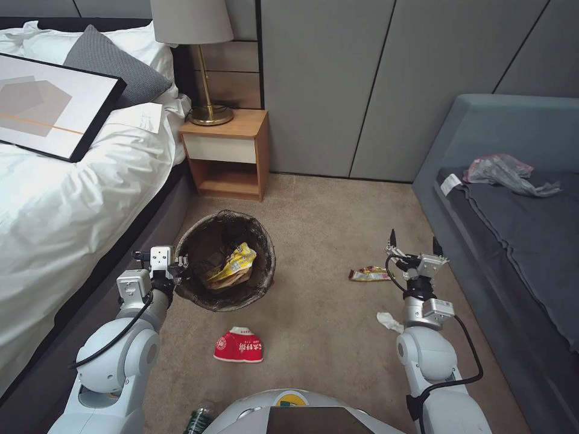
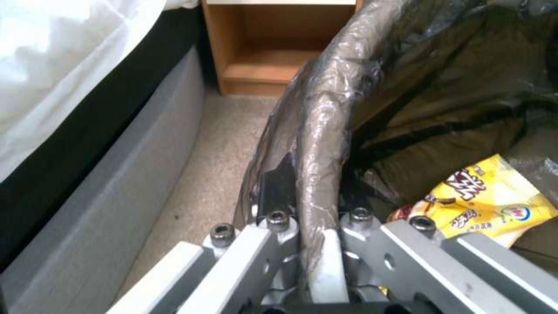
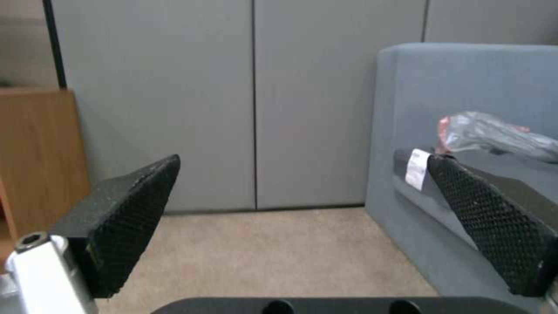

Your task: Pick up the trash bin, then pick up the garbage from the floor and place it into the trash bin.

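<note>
The trash bin (image 1: 226,260) (image 2: 325,131), lined with a dark bag, is held up off the carpet beside the bed. A yellow wrapper (image 1: 235,263) (image 2: 485,203) lies inside it. My left gripper (image 1: 180,266) (image 2: 317,187) is shut on the bin's near-left rim, one finger inside and one outside. My right gripper (image 1: 415,244) (image 3: 303,163) hangs open and empty above the floor on the right. Garbage lies on the carpet: a multicoloured wrapper (image 1: 369,274) just left of the right gripper, a white tissue (image 1: 389,321) beside the right arm, a red-and-white crushed bowl (image 1: 239,346), and a green-labelled bottle (image 1: 199,418) at my base.
A bed (image 1: 66,205) with a white duvet and a framed picture (image 1: 48,105) runs along the left. A wooden nightstand (image 1: 226,154) with a lamp stands behind the bin. A grey sofa (image 1: 512,223) with a plastic bag (image 1: 503,172) on it borders the right.
</note>
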Available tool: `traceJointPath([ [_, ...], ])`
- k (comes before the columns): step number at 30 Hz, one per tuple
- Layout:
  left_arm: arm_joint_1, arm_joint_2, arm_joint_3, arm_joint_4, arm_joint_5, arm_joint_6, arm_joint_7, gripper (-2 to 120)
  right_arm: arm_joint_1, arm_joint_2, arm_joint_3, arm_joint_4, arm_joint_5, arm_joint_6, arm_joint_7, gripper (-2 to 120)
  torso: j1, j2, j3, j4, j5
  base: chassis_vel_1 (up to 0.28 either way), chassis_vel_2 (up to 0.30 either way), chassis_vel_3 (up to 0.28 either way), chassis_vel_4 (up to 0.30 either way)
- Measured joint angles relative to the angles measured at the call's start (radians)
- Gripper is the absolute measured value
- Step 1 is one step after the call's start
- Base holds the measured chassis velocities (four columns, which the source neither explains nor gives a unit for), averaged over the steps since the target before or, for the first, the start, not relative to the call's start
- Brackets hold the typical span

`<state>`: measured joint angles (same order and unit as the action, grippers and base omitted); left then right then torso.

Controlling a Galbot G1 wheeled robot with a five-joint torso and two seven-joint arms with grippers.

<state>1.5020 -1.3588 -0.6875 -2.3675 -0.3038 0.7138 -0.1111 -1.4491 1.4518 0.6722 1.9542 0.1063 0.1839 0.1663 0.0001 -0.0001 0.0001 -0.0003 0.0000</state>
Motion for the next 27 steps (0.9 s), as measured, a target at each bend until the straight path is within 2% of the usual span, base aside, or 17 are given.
traceJointPath([
  [3,0.0,0.0,0.0,0.0,0.0,0.0,0.0,0,-0.002,-0.009,-0.003,0.003,-0.005,-0.014,-0.001,100,0.0,0.0,0.0,0.0002,0.0,-0.103,0.06,0.086,-0.081],
  [5,0.0,0.003,0.0,-0.001,0.0,0.0,0.0,0,-0.006,-0.05,-0.021,0.017,0.005,-0.104,0.01,100,0.0,0.0,0.0,0.0001,0.0002,0.0,0.0,0.0,0.0],
  [7,-0.002,0.008,-0.001,-0.003,-0.001,0.0,0.0,0,0.012,-0.118,-0.056,0.042,0.051,-0.336,0.091,100,0.0,0.0,0.0,0.0002,0.0001,0.0,0.0,0.0,0.0],
  [8,-0.002,0.008,-0.001,-0.003,-0.001,0.0,0.0,0,0.012,-0.118,-0.056,0.042,0.051,-0.336,0.091,100,0.0,0.0,0.0,0.0002,0.0001,0.0,0.0,0.0,0.0],
  [10,-0.003,0.011,-0.001,-0.004,-0.002,0.001,0.0,0,0.041,-0.177,-0.072,0.048,0.136,-0.526,0.114,100,0.0,0.0,0.0,0.0,0.0003,0.0,0.0,0.0,0.0],
  [11,-0.003,0.011,-0.001,-0.005,-0.002,0.002,-0.001,0,0.082,-0.25,-0.084,0.027,0.258,-0.691,0.109,100,0.0,0.0,0.0,0.0002,0.0002,0.0,0.0,0.0,0.0],
  [12,-0.003,0.011,-0.001,-0.005,-0.002,0.002,-0.001,0,0.082,-0.25,-0.084,0.027,0.258,-0.691,0.109,100,0.0,0.0,0.0,0.0002,0.0002,0.0,0.0,0.0,0.0],
  [14,-0.003,0.011,-0.002,-0.006,-0.002,0.003,-0.001,0,0.149,-0.337,-0.111,-0.038,0.397,-0.819,0.103,100,0.0,0.0,0.0,0.0005,0.0001,0.0,0.0,0.0,0.0],
  [15,-0.003,0.011,-0.002,-0.006,-0.002,0.003,-0.001,0,0.149,-0.337,-0.111,-0.038,0.397,-0.819,0.103,100,0.0,0.0,0.0,0.0005,0.0001,0.0,0.0,0.0,0.0],
  [18,-0.001,0.011,-0.009,-0.009,-0.003,0.004,-0.002,0,0.249,-0.402,-0.166,-0.149,0.499,-0.923,0.102,100,0.0,0.0,0.0,0.0004,0.0002,0.0,0.0,0.0,0.0],
  [27,0.007,0.012,-0.029,-0.014,-0.009,0.005,-0.003,0,0.353,-0.412,-0.28,-0.37,0.481,-0.937,0.072,100,0.0,0.0,0.0,0.0001,0.0,0.0,0.0,0.0,0.0],
])
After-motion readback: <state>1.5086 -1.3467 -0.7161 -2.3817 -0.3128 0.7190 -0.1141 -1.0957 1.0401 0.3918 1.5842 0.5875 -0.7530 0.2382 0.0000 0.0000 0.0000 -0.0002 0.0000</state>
